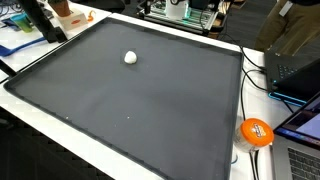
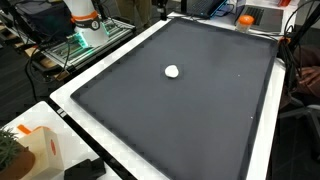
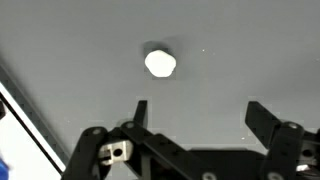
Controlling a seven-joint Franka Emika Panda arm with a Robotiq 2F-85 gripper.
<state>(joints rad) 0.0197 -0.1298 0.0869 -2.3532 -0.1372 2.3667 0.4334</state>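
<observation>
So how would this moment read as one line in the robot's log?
tool: open, empty | nearest: small white round object, ahead of tool, not touching | surface: dark mat

The small white rounded lump [image 3: 160, 63] is blurred in the wrist view; the black metal tool [image 3: 195, 106] is cropped.

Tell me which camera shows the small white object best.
The wrist view: the white object appears largest, unblocked, beyond the open gripper. Both exterior views show it as a smaller lump on the dark mat.
</observation>
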